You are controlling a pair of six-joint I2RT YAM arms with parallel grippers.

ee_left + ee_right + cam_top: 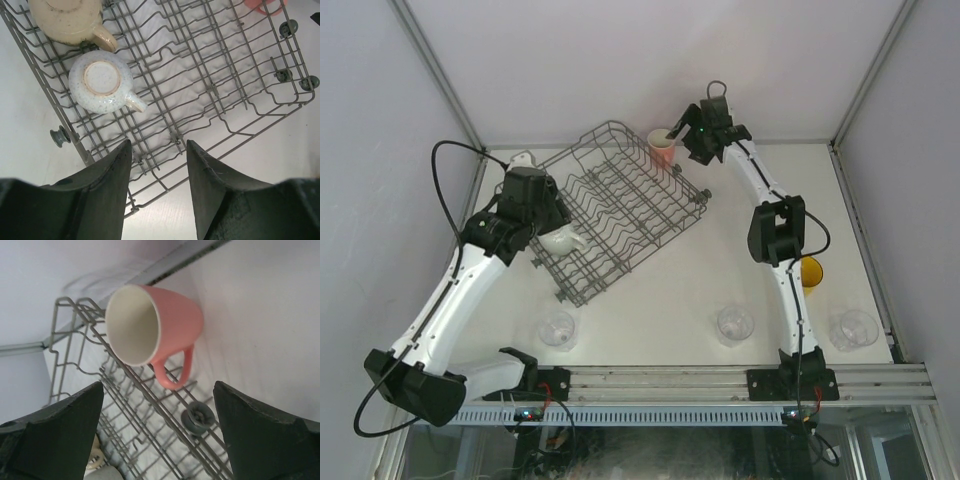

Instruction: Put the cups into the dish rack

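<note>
The dark-grey wire dish rack (620, 205) lies at an angle at the back middle of the table. In the left wrist view a white speckled mug (102, 82) and a tan mug (70, 20) sit upside down in the rack (210, 75). My left gripper (157, 145) is open and empty above the rack's near-left corner (532, 200). A pink cup (662, 146) stands upright just outside the rack's far corner. My right gripper (157, 390) is open and empty, a little short of the pink cup (160, 325), whose handle faces the rack rim (125, 382).
A yellow mug (811, 272) stands at the right, partly behind the right arm. Clear glass tumblers stand along the front at the left (558, 328), the middle (735, 322) and the right (853, 328). A rack wheel (197, 417) sits below the pink cup. Walls close the back and sides.
</note>
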